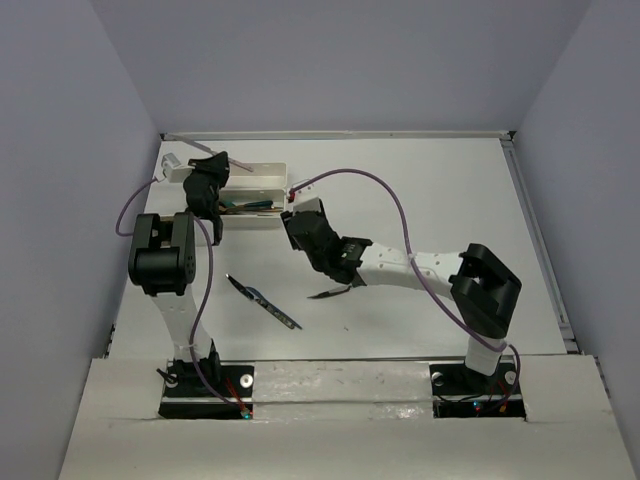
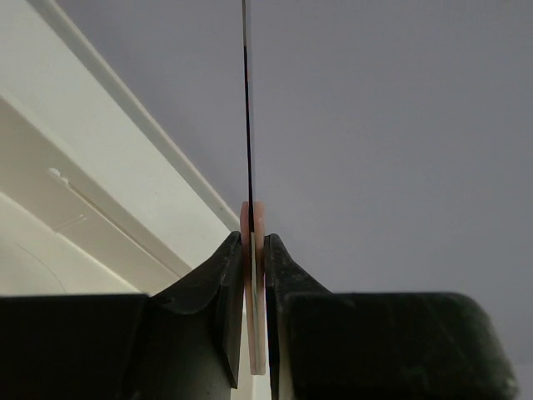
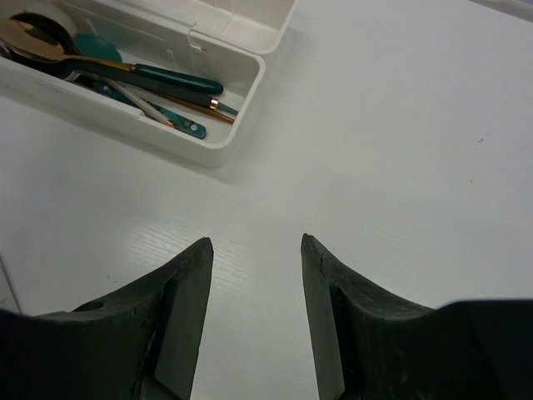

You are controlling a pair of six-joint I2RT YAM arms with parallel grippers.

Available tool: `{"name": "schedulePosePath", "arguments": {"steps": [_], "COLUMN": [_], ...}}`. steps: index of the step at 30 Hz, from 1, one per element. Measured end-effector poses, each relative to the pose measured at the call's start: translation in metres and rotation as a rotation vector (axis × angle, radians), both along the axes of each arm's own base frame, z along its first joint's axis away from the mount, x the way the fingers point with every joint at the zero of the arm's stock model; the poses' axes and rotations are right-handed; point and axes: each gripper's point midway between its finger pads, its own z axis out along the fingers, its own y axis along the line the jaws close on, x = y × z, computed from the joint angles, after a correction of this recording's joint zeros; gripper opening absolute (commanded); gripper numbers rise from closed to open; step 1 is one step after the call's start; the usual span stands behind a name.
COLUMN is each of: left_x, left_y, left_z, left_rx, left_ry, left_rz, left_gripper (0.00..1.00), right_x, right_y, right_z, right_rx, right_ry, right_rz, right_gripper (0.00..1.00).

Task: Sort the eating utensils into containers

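Tray (image 3: 246, 83): holds several spoons (image 3: 179, 82) in teal, gold and copper.
Table (image 1: 420, 180): dark knife (image 1: 264, 302) and a second slim piece (image 1: 330, 292) lie loose.
Left gripper (image 2: 254, 242): clamped on a pink-handled utensil (image 2: 248, 125), raised beside the tray.
Right gripper (image 3: 256, 250): half open, empty.
Sorting: likely near its end.

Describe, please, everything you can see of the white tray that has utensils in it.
The white tray looks like smooth, glossy plastic: long, shallow, with rounded corners and a thin rim. It lies flat on the table, toward the far left, its far long side against its own open lid. Inside, several utensils lie lengthwise and overlapping: teal handles, a gold spoon bowl, copper tips.
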Motion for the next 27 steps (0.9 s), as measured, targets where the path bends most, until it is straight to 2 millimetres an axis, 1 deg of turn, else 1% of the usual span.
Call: {"name": "schedulePosePath", "arguments": {"steps": [3,5,8,10,13,15,17,19,22,25,27], "left_x": [0.001,0.003,0.010,0.019,0.024,0.026,0.030,0.034,0.041,0.043,0.043], "left_y": [0.004,0.005,0.008,0.008,0.007,0.002,-0.009,-0.020,-0.038,-0.049,-0.054], "left_z": [-0.003,-0.007,-0.015,-0.024,-0.037,-0.045,-0.052,-0.052,-0.044,-0.037,-0.036], "left_rx": [-0.002,0.008,0.025,0.041,0.068,0.084,0.103,0.119,0.139,0.147,0.149], "left_ry": [-0.005,-0.006,0.003,0.011,0.032,0.048,0.056,0.052,0.027,0.007,0.003], "left_rz": [0.024,0.039,0.053,0.055,0.055,0.049,0.030,0.013,-0.014,-0.031,-0.039], "left_gripper": [0.00,0.00,0.00,0.00,0.00,0.00,0.00,0.00,0.00,0.00,0.00], "right_x": [0.001,0.003,0.005,0.005,0.006,0.005,0.005,0.005,0.004,0.004,0.003], "right_y": [0.000,0.000,0.000,-0.001,-0.003,-0.004,-0.005,-0.005,-0.008,-0.011,-0.012], "right_z": [0.005,0.012,0.018,0.019,0.018,0.014,0.007,0.003,-0.002,-0.004,-0.005], "right_rx": [-0.003,0.000,0.007,0.000,-0.010,-0.023,-0.041,-0.052,-0.075,-0.084,-0.088], "right_ry": [-0.002,-0.010,-0.019,-0.019,-0.016,-0.010,-0.001,0.005,0.015,0.019,0.022], "right_rz": [-0.009,-0.020,-0.030,-0.035,-0.041,-0.043,-0.045,-0.046,-0.049,-0.057,-0.061], "right_gripper": [0.52,0.52,0.52,0.52,0.52,0.52,0.52,0.52,0.52,0.52,0.52]}}
